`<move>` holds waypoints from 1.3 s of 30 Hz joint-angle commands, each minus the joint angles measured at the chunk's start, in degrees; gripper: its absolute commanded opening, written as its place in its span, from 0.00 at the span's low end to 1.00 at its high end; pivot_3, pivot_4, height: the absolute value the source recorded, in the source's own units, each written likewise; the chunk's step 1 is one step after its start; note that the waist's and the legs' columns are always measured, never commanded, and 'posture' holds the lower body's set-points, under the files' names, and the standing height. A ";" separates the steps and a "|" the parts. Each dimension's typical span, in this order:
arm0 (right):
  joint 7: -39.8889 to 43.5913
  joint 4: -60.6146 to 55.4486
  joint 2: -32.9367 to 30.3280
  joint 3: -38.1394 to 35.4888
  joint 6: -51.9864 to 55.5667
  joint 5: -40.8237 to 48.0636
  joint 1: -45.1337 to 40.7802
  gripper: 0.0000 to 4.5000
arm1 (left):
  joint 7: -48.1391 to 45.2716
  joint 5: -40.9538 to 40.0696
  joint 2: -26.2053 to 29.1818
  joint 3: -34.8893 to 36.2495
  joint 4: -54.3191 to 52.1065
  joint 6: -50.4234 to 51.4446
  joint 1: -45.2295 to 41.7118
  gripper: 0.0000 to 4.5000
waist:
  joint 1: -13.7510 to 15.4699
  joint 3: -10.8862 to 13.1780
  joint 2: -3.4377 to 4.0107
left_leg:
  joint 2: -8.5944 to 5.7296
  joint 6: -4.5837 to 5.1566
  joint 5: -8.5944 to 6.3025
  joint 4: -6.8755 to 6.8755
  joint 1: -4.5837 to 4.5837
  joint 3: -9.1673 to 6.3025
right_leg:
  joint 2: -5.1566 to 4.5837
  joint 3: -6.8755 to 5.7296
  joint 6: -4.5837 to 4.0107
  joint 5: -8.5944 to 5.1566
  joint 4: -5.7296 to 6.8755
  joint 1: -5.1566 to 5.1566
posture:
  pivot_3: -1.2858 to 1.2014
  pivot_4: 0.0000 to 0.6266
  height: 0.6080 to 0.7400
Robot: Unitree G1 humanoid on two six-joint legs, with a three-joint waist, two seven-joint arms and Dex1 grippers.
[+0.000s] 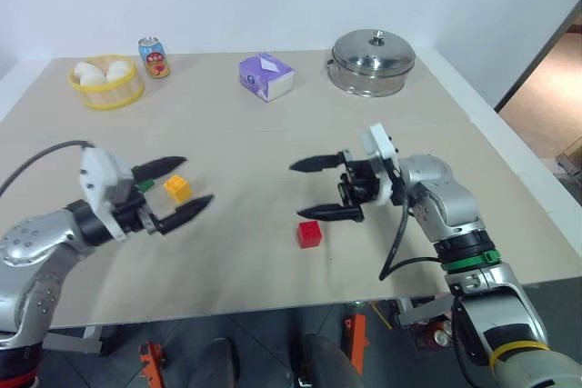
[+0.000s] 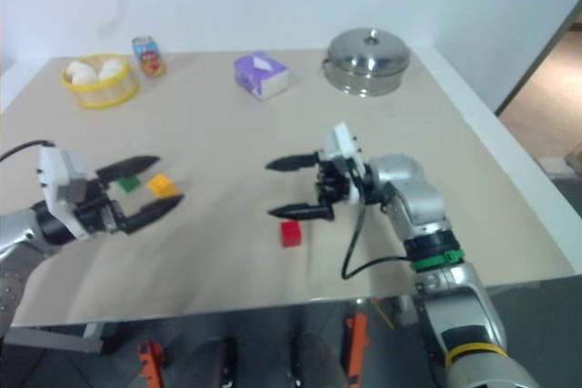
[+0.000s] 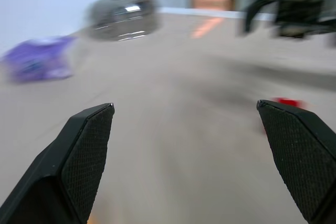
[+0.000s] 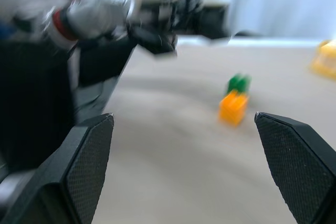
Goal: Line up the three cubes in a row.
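Both grippers gape empty: the right gripper (image 1: 326, 190) hovers well above the table near the small red studded plastic cube (image 1: 309, 233), while the yellow cube (image 1: 177, 188) and green cube (image 2: 128, 184) sit touching between the left gripper's (image 1: 186, 184) fingers. Judged from this, the red cube should be carried toward that pair and set down square beside the yellow one.

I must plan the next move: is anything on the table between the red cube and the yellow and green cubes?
Nothing visible: bare table lies between the small red plastic studded cube and the yellow and green ones.

Bright, even light with soft shadows; head views sharp; both wrist views smeared by motion blur.
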 commanded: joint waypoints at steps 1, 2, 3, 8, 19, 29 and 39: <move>-5.91 -4.87 2.32 -0.95 3.11 -0.36 -2.48 0.99 | -3.15 2.37 3.58 2.95 10.07 -2.44 -3.11 1.00 | 0.05 -0.01 -0.01 | 0.00 -0.02 0.01 -0.01 -0.03 -0.01 | 0.00 -0.02 0.00 0.01 0.03 -0.04 | 0.52 0.24 1.00; -6.68 -5.38 2.80 -0.75 3.38 -0.80 -2.61 0.99 | -4.40 3.09 4.25 2.79 13.18 -3.34 -4.06 1.00 | 0.06 -0.01 -0.01 | -0.01 -0.02 0.01 -0.03 -0.05 0.03 | -0.02 0.00 0.00 0.00 0.03 -0.09 | 0.52 0.24 1.00; -7.39 -5.68 3.40 -0.60 3.39 -1.16 -2.69 0.99 | -6.65 4.37 5.18 2.04 17.70 -5.03 -5.52 1.00 | 0.09 -0.03 -0.04 | -0.01 -0.02 0.01 -0.03 -0.11 0.05 | -0.03 0.01 0.00 0.01 0.03 -0.15 | 0.52 0.24 1.00; -9.63 -7.03 5.17 -0.27 3.15 -2.70 -2.00 0.99 | -15.15 10.20 7.99 -1.99 37.15 -11.40 -14.48 1.00 | 0.60 -0.11 -0.18 | -0.05 -0.05 0.03 -0.01 -0.64 0.16 | -0.11 0.05 0.09 0.06 0.01 -0.64 | 0.52 0.24 1.00; -14.49 -13.22 4.70 -1.70 5.24 -2.72 1.31 0.99 | -18.30 21.71 5.38 -9.18 67.28 -21.03 -31.67 1.00 | 1.21 -0.16 -0.27 | -0.04 -0.05 0.03 0.12 -0.82 0.15 | -0.09 -0.04 0.11 0.09 0.08 -0.76 | 0.52 0.24 1.00; -16.35 -15.32 4.32 -2.03 5.44 -2.79 2.35 0.99 | -15.84 27.85 1.73 -11.58 79.19 -26.56 -38.50 1.00 | 1.13 -0.18 -0.30 | -0.04 -0.06 0.03 0.23 -0.86 0.16 | -0.10 -0.01 0.14 0.13 0.12 -0.75 | 0.52 0.24 1.00; -17.14 -15.63 4.09 -2.10 5.18 -2.70 2.55 1.00 | -14.11 29.34 1.23 -10.46 81.77 -28.14 -39.85 0.53 | 1.16 -0.18 -0.31 | -0.04 -0.06 0.03 0.34 -0.85 0.13 | -0.10 -0.02 0.15 0.13 0.24 -0.75 | 0.52 0.24 1.00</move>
